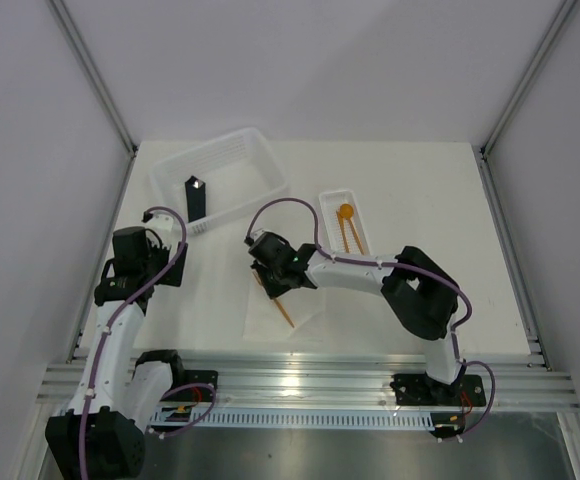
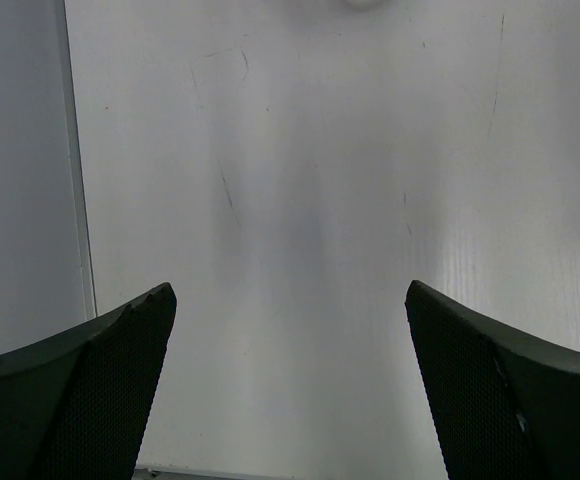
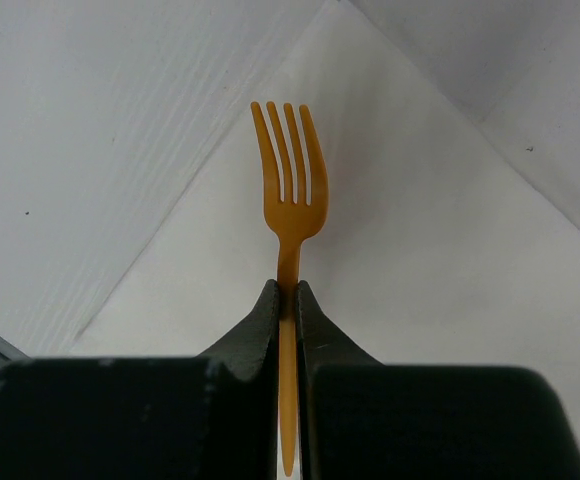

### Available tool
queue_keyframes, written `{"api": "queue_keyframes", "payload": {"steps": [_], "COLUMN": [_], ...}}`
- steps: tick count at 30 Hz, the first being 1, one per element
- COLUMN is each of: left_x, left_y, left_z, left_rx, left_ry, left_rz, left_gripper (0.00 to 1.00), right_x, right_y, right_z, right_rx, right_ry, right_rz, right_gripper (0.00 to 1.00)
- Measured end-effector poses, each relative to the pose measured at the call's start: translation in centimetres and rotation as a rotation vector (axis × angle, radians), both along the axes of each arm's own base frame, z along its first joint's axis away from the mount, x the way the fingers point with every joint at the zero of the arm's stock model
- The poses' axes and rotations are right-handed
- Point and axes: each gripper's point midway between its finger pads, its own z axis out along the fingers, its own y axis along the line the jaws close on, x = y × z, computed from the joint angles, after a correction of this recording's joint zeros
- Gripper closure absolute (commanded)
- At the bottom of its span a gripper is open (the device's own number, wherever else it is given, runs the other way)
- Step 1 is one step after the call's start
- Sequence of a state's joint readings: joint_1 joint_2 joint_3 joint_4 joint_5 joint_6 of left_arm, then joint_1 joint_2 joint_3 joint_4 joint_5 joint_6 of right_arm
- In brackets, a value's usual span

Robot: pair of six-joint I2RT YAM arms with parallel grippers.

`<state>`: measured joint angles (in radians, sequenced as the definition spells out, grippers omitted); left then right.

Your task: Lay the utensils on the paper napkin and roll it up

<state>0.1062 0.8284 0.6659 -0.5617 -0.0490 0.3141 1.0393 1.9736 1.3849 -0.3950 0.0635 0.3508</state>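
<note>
We saw a white table from above, with two arms bolted at its near edge. A large white slotted basket sat at the far left of the table, a black block standing upright in it.

The right arm reached left across the table, elbow bent. The right gripper was clenched on the handle of an orange fork, whose prongs pointed away from the wrist camera. The left arm stood folded at the left edge. The left gripper was spread wide over bare table, holding nothing.

A white paper napkin lay flat near the front, midway between the arms. The fork hung over it; we could not tell whether they touched.

A narrow white tray lay beyond the napkin, to the right of the basket. It held an orange spoon and a second orange utensil, too small to make out.
</note>
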Motion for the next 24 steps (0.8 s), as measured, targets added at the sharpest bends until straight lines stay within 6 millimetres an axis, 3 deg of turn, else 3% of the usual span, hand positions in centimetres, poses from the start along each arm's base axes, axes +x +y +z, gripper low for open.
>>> {"api": "queue_keyframes", "payload": {"steps": [15,20,24], "left_x": [-0.1,-0.1,-0.1], "left_y": [0.0,0.0,0.0], "left_z": [-0.2,-0.2,-0.4], "left_rx": [-0.001,-0.001,-0.001], "left_ry": [0.003,0.004,0.007], "left_rz": [0.001,0.002,0.002], "left_gripper": [0.01,0.00,0.00], "right_x": [-0.2,-0.3,-0.3], "right_y": [-0.4,-0.5,-0.5], "right_z": [-1.0,-1.1,-1.3], "right_rx": [-0.027,-0.029,-0.035], "right_ry": [0.020,0.023,0.027], "right_rz": [-0.012,-0.014,-0.013], "right_gripper": [1.00,0.82,0.79]}}
